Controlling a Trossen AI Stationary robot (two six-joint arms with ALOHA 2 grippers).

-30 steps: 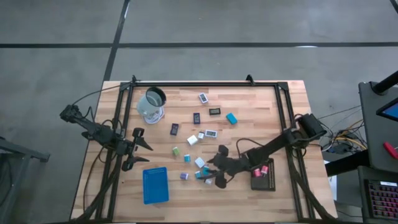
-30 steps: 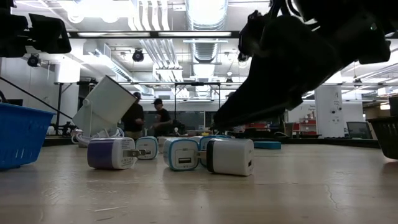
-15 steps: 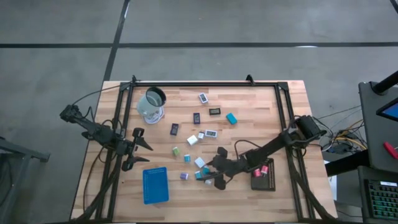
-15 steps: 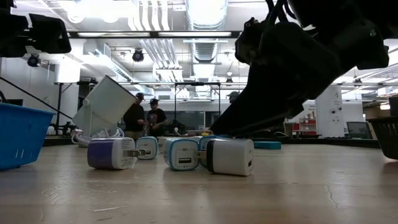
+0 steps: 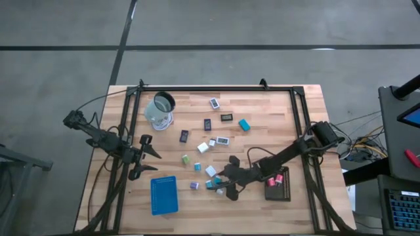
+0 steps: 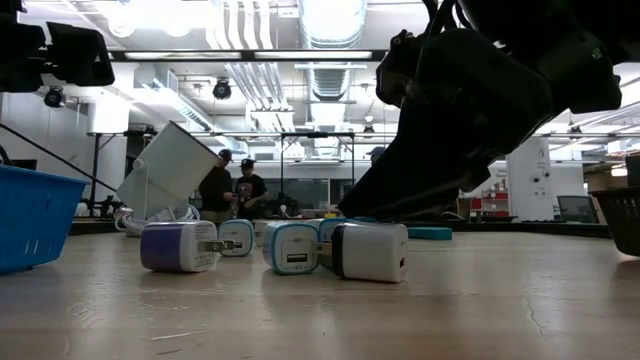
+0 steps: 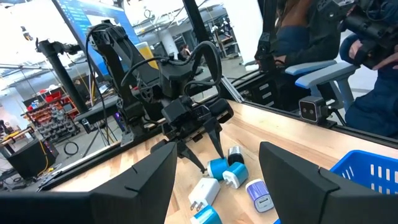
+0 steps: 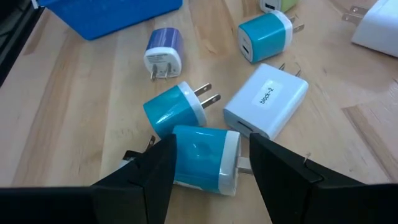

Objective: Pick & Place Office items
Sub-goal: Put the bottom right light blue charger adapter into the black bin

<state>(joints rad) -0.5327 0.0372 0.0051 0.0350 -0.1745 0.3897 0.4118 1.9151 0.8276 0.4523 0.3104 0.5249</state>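
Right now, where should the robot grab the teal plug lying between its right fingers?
Probably across the teal plug's rounded body, from above. It lies on its side, prongs toward the white block, but its ends face the open right gripper's fingers.

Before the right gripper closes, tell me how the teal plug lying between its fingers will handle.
The teal plug looks like hard plastic, so probably stiff under the right gripper. Its glossy, rounded shell may slip or turn between the fingers. It lies on its side beside another teal plug, so a nudge could shove both.
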